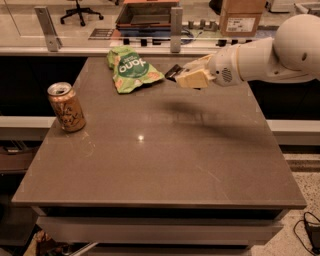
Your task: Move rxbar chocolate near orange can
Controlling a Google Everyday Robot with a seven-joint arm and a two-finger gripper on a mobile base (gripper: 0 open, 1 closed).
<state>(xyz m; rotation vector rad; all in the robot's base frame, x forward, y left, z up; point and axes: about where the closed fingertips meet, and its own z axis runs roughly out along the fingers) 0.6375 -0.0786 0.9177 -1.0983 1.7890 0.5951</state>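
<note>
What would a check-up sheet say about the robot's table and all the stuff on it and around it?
Surface: grey-brown table, flat, with a soft shadow and a small glint of light on it.
Job's things: rxbar chocolate held in the air over the far side; orange can upright near the left edge, well apart from the bar.
Clutter: green snack bag lying at the far side, just left of the bar.
Grippers: gripper above the far side of the table, shut on the rxbar chocolate.
Cables: dark cable on the floor, lower right.
Surroundings: cardboard box and office chair behind the table.
</note>
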